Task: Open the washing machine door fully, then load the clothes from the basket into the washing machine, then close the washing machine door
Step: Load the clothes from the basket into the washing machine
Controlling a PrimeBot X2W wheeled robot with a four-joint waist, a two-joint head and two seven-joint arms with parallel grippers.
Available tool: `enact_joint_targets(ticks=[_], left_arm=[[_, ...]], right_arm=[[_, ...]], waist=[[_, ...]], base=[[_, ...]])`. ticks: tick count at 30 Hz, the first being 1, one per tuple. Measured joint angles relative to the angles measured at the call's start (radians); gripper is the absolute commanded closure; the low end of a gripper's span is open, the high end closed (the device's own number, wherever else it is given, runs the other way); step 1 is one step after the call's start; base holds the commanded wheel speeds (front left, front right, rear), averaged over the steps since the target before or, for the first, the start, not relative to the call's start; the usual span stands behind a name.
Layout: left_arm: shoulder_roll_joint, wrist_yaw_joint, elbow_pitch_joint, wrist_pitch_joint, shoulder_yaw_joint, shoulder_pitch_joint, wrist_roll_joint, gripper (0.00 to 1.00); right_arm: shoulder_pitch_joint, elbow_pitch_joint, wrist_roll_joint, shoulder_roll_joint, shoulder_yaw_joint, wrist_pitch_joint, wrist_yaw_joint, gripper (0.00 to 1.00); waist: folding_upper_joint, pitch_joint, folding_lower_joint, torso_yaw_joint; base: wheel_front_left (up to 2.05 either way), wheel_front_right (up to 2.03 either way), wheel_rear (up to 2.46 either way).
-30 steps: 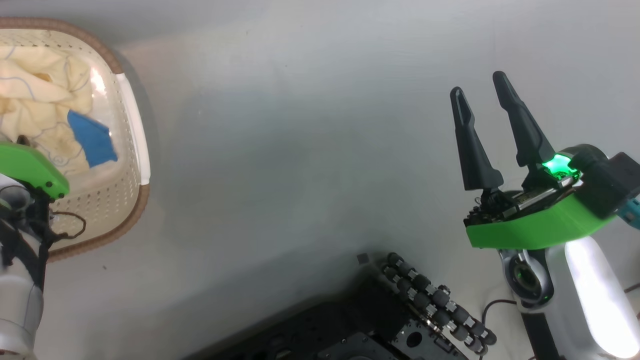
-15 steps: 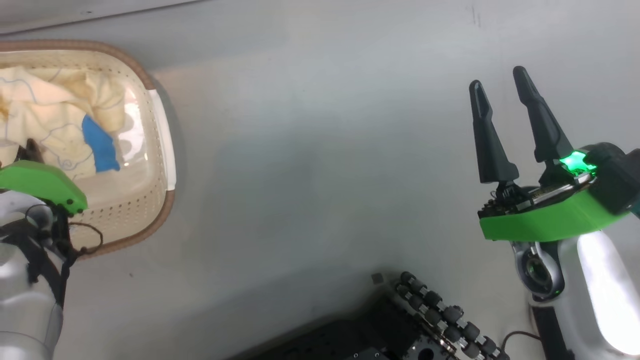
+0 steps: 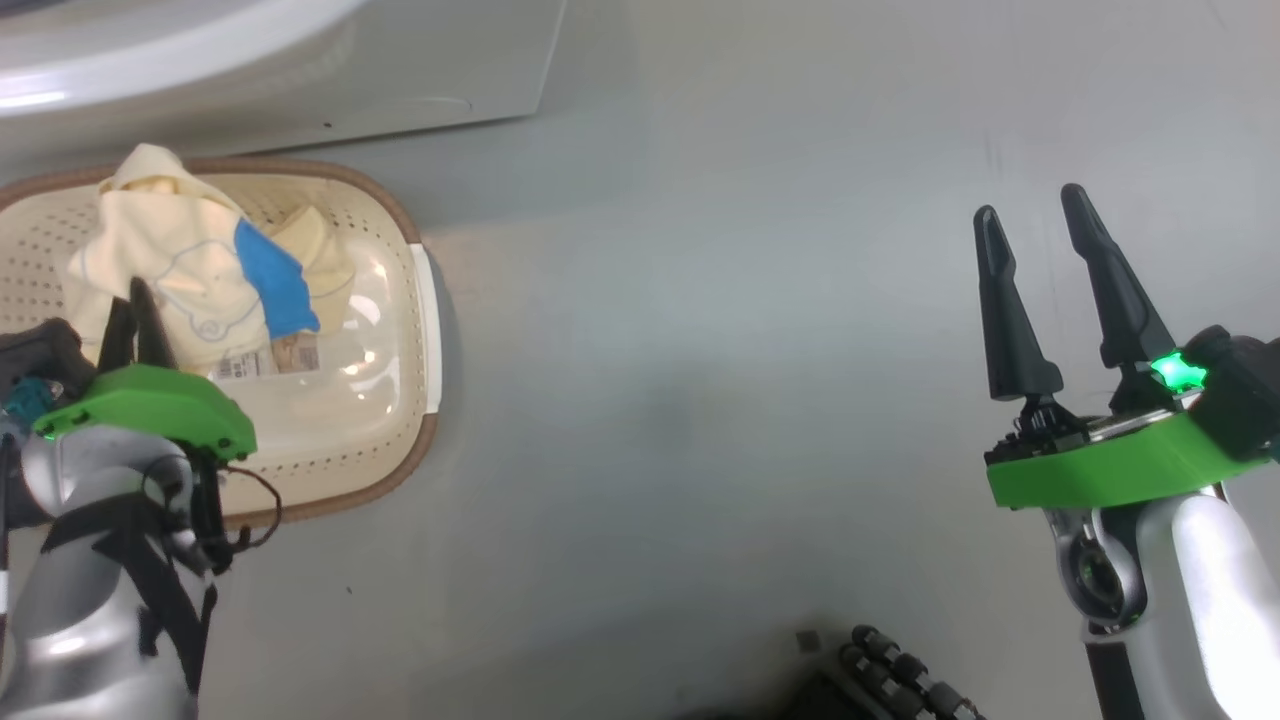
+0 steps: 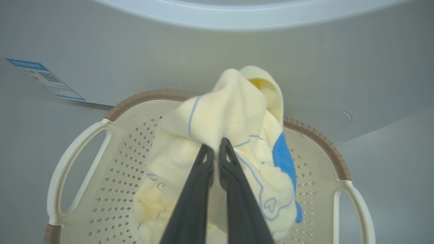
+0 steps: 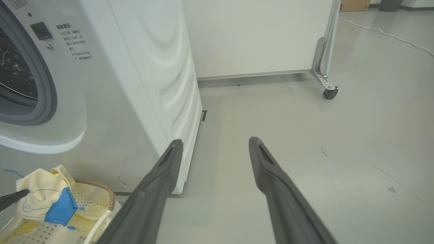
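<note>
Above the cream perforated plastic basket [image 3: 431, 330] with brown rim, left gripper [image 4: 216, 144] clamping shut on a pale cream-yellow soft garment [image 4: 234, 108] with blue patch — fabric hanging into basket, big white washing machine [image 5: 135, 84] standing just behind, right gripper [image 3: 1029, 204] hovering apart — jaws spread, gripping nothing

Left claw [image 3: 128, 295] sits at eight o'clock in the head view, its silver forearm [image 3: 90, 600] rising from the seven o'clock corner. The fingers are pressed together, pointing toward twelve and pinching the clothes [image 4: 237, 112]. Right claw [image 3: 1030, 200] is over at three o'clock, fingers spread wide, tips leaning toward eleven. Its green wrist housing [image 3: 1100, 465] sits beneath, with the pale forearm at five.
</note>
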State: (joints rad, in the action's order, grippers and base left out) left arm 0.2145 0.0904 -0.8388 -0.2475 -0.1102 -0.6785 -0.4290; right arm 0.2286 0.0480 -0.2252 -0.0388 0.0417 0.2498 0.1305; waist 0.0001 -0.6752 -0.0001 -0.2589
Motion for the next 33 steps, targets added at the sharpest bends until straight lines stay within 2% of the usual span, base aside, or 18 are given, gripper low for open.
enact_joint_targets(ticks=[4,12,23,33], left_arm=[[-0.023,0.016,0.127,0.0,0.019,0.091,0.045,1.0],[-0.06,0.017,0.328,0.0,0.049,0.244,0.105,1.0],[-0.068,0.031,0.512,0.0,0.023,0.449,0.175,1.0],[-0.069,0.044,0.61,0.038,-0.017,0.587,0.183,1.0]], right_arm=[[-0.023,-0.005,0.007,0.0,-0.01,-0.012,0.0,0.0],[-0.072,-0.018,0.025,0.0,-0.028,-0.042,0.0,0.0],[-0.162,-0.018,0.058,0.0,-0.056,-0.084,0.0,0.0],[-0.228,0.005,0.069,0.0,-0.074,-0.123,0.0,0.0]], waist=[[0.0,0.064,0.0,0.019],[0.0,0.193,0.0,0.047],[0.0,0.366,-0.0001,0.085],[0.0,0.481,0.0,0.126]], base=[[0.0,0.0,0.0],[0.0,0.0,0.0],[0.0,0.0,0.0],[0.0,0.0,0.0]])
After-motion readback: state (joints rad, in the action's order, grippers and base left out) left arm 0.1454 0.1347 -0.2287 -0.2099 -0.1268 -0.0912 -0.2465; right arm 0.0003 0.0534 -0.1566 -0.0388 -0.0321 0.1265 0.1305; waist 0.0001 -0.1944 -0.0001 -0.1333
